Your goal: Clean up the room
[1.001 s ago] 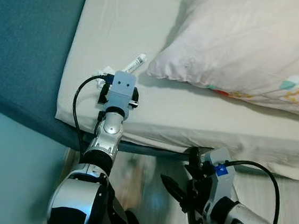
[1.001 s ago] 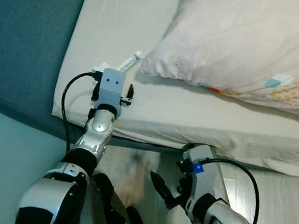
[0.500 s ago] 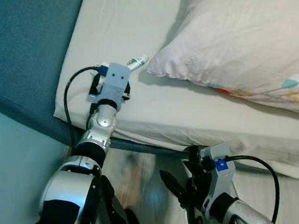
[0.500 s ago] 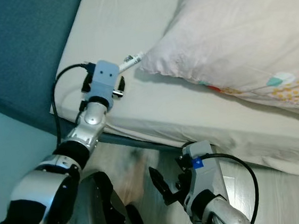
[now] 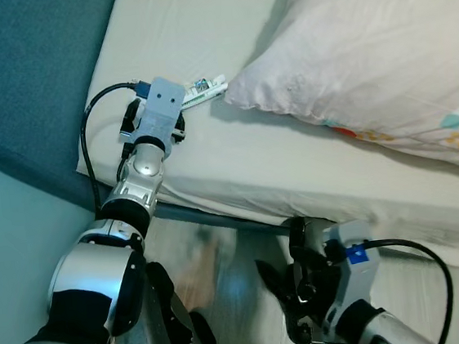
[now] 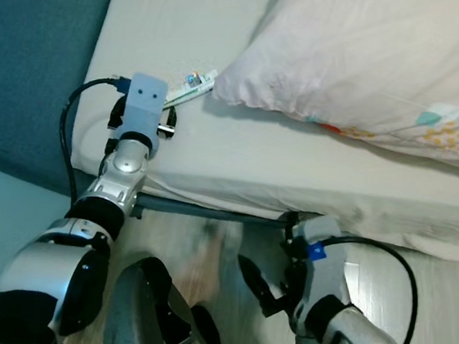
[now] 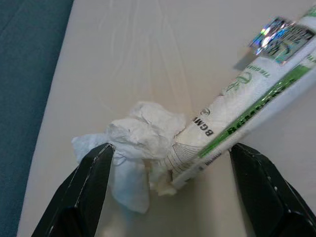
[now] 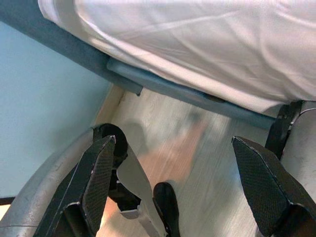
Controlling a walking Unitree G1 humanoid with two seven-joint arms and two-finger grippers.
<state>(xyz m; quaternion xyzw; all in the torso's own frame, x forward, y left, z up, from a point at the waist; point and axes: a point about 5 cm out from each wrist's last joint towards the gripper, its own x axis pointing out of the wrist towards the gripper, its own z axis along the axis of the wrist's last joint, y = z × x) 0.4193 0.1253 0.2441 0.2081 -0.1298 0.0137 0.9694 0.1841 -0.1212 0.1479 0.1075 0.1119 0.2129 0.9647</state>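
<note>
Left eye view: silver left arm reaches up onto the cream-sheeted mattress (image 5: pixel 235 151) near its corner by the dark teal padded headboard (image 5: pixel 22 70). Left gripper (image 5: pixel 171 104) is mostly hidden behind its grey wrist block w/ a black cable looped beside it. A white plastic tube w/ green print (image 5: pixel 204 89) lies flat on the sheet just past the gripper, far end just beside the corner of the big pale pink pillow w/ small coloured prints (image 5: pixel 372 42). Right gripper (image 5: pixel 287 293) hangs low below the bed edge, over pale wood-look floor (image 5: pixel 225 283), which is blurred here.

Right eye view: same scene. Tube (image 6: pixel 192 85) runs from the wrist block toward the pillow corner (image 6: pixel 229 90). Right arm idle by the bed frame.

Left wrist view: left gripper (image 7: pixel 170 163) fingers spread wide, one black finger (image 7: pixel 91 182) on each side of the items, nothing clamped. Between them on the sheet: a crumpled white tissue wad (image 7: pixel 136 143) touching the crimped end of the tube (image 7: pixel 237 106); the tube's silver-labelled end points away.

Right wrist view: right gripper (image 8: pixel 173 163) fingers wide apart, holding nothing, above floor; mattress edge and blue-grey bed frame rail (image 8: pixel 163 86) beyond, robot's own leg below.
</note>
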